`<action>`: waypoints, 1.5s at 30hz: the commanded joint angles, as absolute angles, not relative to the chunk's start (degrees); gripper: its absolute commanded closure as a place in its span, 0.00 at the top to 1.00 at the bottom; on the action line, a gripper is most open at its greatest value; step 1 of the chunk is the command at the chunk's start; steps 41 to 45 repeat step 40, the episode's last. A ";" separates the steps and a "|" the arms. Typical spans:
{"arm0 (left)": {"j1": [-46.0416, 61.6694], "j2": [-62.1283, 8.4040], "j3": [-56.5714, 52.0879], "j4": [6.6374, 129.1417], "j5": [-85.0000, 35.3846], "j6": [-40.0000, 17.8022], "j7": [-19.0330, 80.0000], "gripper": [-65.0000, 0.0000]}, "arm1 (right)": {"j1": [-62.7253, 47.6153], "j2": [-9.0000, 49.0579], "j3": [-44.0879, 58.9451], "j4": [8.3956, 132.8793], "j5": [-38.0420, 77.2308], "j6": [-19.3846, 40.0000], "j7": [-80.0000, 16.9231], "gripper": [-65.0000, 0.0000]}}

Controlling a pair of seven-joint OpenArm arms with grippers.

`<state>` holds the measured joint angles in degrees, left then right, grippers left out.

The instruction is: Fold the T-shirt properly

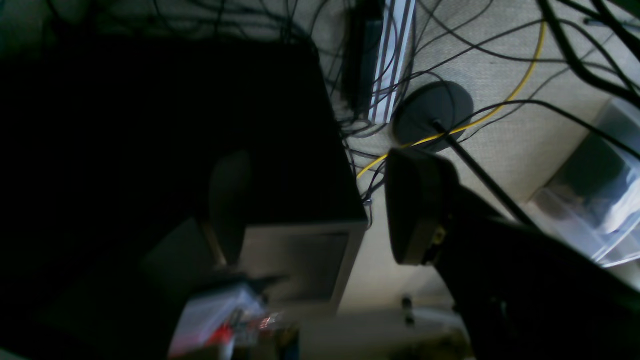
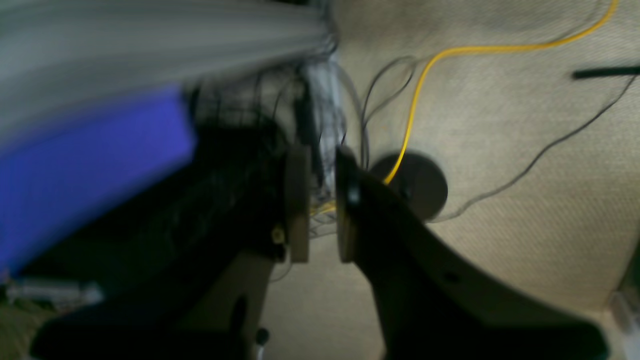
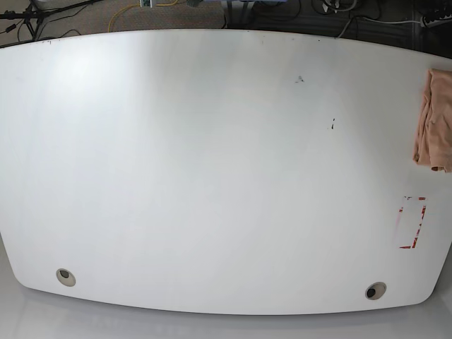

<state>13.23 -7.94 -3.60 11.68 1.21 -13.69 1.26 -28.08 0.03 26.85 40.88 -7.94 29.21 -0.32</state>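
both my grippers off the table, left gripper (image 1: 320, 210) spread wide and empty, right gripper (image 2: 317, 207) nearly closed on nothing, t-shirt (image 3: 435, 120) bunched at the white table's (image 3: 212, 162) right edge

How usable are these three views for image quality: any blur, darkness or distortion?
Left wrist: underexposed, its left half nearly black, soft focus. Right wrist: heavily blurred, worst at left. Base: sharp and evenly lit, but wide-angle bowing curves the table edges; the T-shirt is cut off at the right border.

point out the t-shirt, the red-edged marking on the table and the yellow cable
T-shirt (image 3: 433, 121), base view, middle of the bunched cloth.
Red-edged marking (image 3: 412, 223), base view, its pale centre.
Yellow cable (image 2: 411, 120), right wrist view, its downward run.
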 commanded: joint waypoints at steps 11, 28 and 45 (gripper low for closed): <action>8.04 -8.22 -3.56 10.15 1.19 -8.57 1.01 0.58 | -19.56 2.33 26.77 30.37 -13.23 24.66 -0.22 0.12; 7.96 -8.13 -3.56 10.15 1.19 -7.96 1.01 0.58 | -15.60 0.84 26.95 28.62 -22.02 19.74 -0.40 0.13; 7.96 -6.90 -3.65 10.42 0.92 -7.96 1.01 0.58 | -13.76 1.01 26.86 23.52 -21.76 19.65 -0.22 0.13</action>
